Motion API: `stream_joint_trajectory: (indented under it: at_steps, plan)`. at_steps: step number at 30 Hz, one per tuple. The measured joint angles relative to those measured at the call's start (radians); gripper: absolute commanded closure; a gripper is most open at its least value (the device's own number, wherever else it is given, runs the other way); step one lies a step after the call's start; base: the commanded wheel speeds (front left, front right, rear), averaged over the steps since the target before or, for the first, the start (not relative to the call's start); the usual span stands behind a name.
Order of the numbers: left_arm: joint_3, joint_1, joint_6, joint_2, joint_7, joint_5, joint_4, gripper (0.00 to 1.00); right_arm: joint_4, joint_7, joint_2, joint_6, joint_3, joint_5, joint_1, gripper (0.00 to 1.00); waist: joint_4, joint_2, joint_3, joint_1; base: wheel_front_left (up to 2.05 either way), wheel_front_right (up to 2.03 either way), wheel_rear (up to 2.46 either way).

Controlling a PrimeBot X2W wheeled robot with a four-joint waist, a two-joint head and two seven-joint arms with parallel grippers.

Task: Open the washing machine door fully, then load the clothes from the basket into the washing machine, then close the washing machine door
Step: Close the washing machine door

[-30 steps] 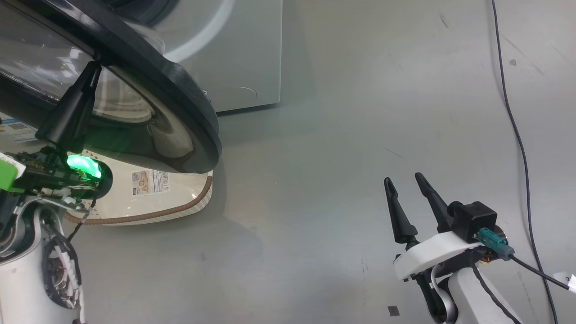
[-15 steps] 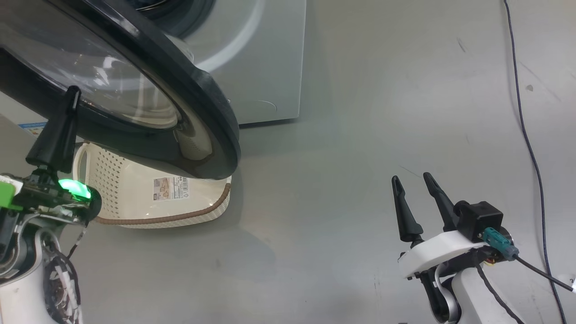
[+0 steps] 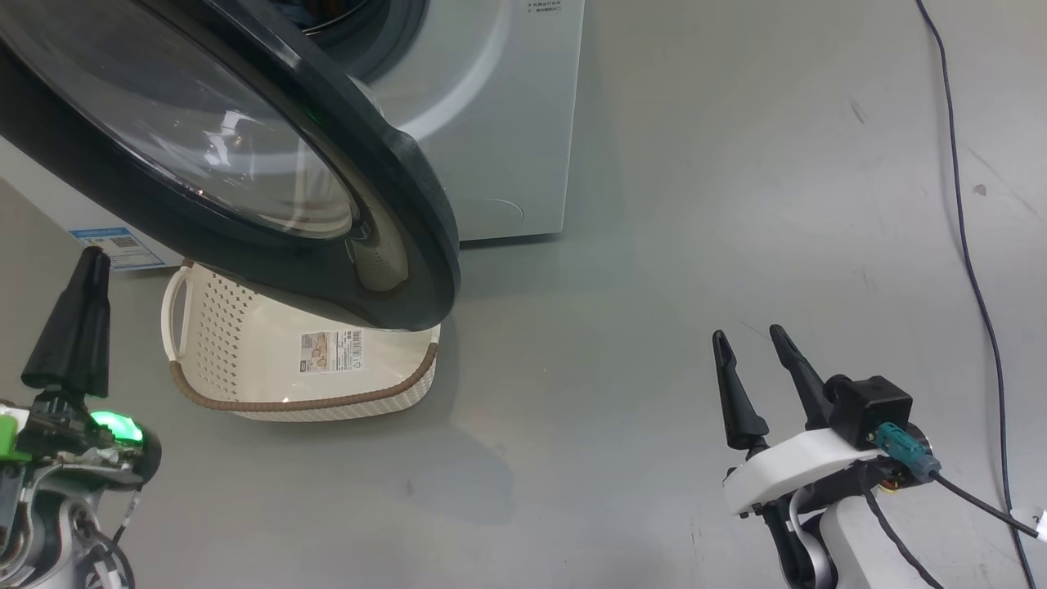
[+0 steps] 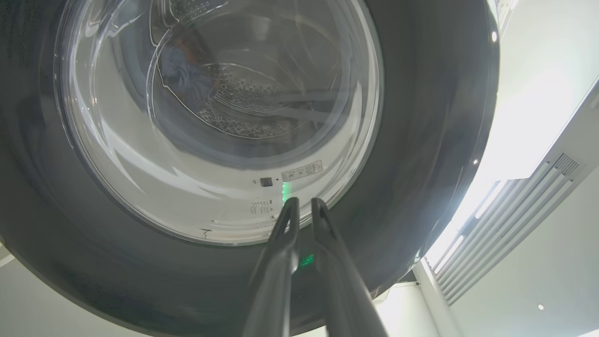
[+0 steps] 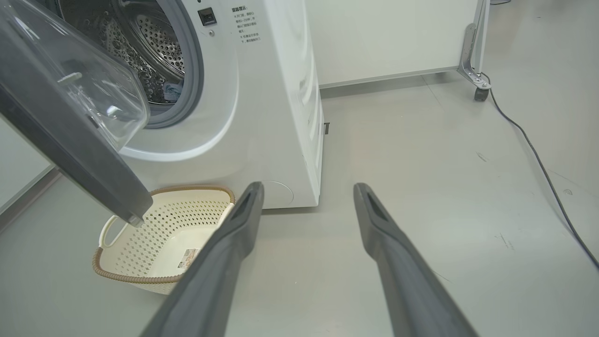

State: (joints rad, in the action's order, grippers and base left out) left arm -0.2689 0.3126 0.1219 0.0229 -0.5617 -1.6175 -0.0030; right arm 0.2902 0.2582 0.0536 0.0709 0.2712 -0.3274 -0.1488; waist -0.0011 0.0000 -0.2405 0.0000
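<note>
Two long dark claws rise from the bottom corners of the head view. Your left claw [image 3: 88, 260], at lower left, tapers to a blunt point just under the door's [image 3: 413, 196] lower edge. In the left wrist view its fingers are barely parted, with a thin slit between them and nothing in it. Your right claw [image 3: 748, 334], at lower right, is spread wide and empty over the floor [image 3: 654, 204].

The door has a broad glossy black rim around a bulging clear bowl. It stands swung out from the machine [image 3: 507, 123], a smooth white box in the upper middle. The door's curved edge overhangs the far side of the basket [image 3: 311, 402].

You see the basket at centre left. It is cream perforated plastic with a brown woven-look rim, a white loop handle and a label on its floor.

The clothes [image 4: 180, 72] show as blue fabric in the perforated steel drum, behind the grey gasket.

Right of the machine the floor is smooth, grey and open. A thin dark cable [image 3: 973, 270] runs down the right edge.
</note>
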Motion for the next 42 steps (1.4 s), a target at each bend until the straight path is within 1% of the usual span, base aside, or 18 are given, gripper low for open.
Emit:
stream_joint_trajectory:
  at_steps: [1,5,6,7,8,14,15,17,20,27,28,30,33,37,40,42]
  plan:
    - [-0.005,-0.011,0.0,0.0,0.009,0.0,-0.003,0.8,0.0,0.0,0.0,0.0,0.001,0.0,0.001,0.0,0.001,0.0,0.002,0.0,0.0,0.0,0.0]
    - [-0.008,-0.058,0.0,0.0,0.039,-0.004,-0.004,0.48,0.001,0.0,0.0,0.0,0.002,0.0,0.001,0.0,0.004,0.0,0.007,0.0,0.0,0.0,0.0]
    - [-0.007,-0.07,0.0,0.0,0.045,-0.008,-0.004,0.24,0.001,0.0,0.0,0.0,0.002,0.0,0.001,0.0,0.004,0.0,0.009,0.0,0.0,0.0,0.0]
    - [-0.006,-0.081,0.0,0.0,0.053,-0.009,-0.004,0.04,0.001,0.0,0.0,0.0,0.002,0.0,0.001,0.0,0.005,0.0,0.01,0.0,0.0,0.0,0.0]
    - [-0.003,-0.092,0.0,0.0,0.06,-0.009,-0.004,0.0,0.001,0.0,0.0,0.0,0.001,0.0,0.001,0.0,0.005,0.0,0.011,0.0,0.0,0.0,0.0]
    - [0.007,-0.147,0.0,0.0,0.111,-0.002,-0.015,0.0,0.002,0.0,0.0,0.001,0.001,0.0,0.002,0.0,0.009,0.0,0.018,0.0,0.0,0.0,0.0]
    - [0.001,-0.152,0.0,0.0,0.126,0.034,-0.034,0.0,0.002,0.0,0.0,0.001,0.001,0.0,0.003,0.0,0.009,0.0,0.019,0.0,0.0,0.0,0.0]
    - [-0.006,-0.154,0.0,0.01,0.153,0.153,-0.078,0.0,0.003,0.0,0.0,0.002,0.0,0.0,0.004,0.0,0.011,0.0,0.021,0.0,0.0,0.0,0.0]
    - [-0.013,-0.155,0.0,0.021,0.209,0.229,-0.119,0.0,0.005,0.0,0.0,0.002,0.0,0.001,0.004,0.0,0.012,0.0,0.024,0.0,0.0,0.0,0.0]
    - [0.038,-0.185,0.0,0.064,0.337,0.38,-0.185,0.0,0.008,0.0,-0.001,0.008,-0.001,0.001,0.014,0.0,0.015,0.0,0.037,0.0,0.0,0.0,0.0]
    - [0.046,-0.191,0.0,0.075,0.364,0.408,-0.194,0.0,0.008,0.0,-0.001,0.008,-0.001,0.001,0.015,0.0,0.014,0.0,0.038,0.0,0.0,0.0,0.0]
    - [0.073,-0.201,0.0,0.115,0.416,0.493,-0.221,0.0,0.008,0.0,-0.001,0.009,0.0,0.001,0.016,0.0,0.014,0.0,0.039,0.0,0.0,0.0,0.0]
    - [0.117,-0.216,0.0,0.158,0.493,0.579,-0.235,0.0,0.008,0.0,-0.001,0.009,0.0,0.001,0.016,0.0,0.013,0.0001,0.041,0.0,0.0,0.0,0.0]
    - [0.193,-0.263,0.0,0.199,0.59,0.683,-0.224,0.0,0.008,0.0,-0.001,0.009,0.0,0.001,0.017,0.0,0.012,0.0,0.043,0.0,0.0,0.0,0.0]
    - [0.247,-0.293,0.0,0.241,0.664,0.766,-0.204,0.0,0.008,0.0,-0.001,0.011,0.0,0.001,0.017,0.0,0.011,0.0,0.043,0.0,0.0,0.0,0.0]
    - [0.272,-0.311,0.0,0.277,0.729,0.86,-0.186,0.0,0.007,0.0,-0.001,0.011,0.0,0.001,0.017,0.0,0.01,0.0,0.043,0.0,0.0,0.0,0.0]
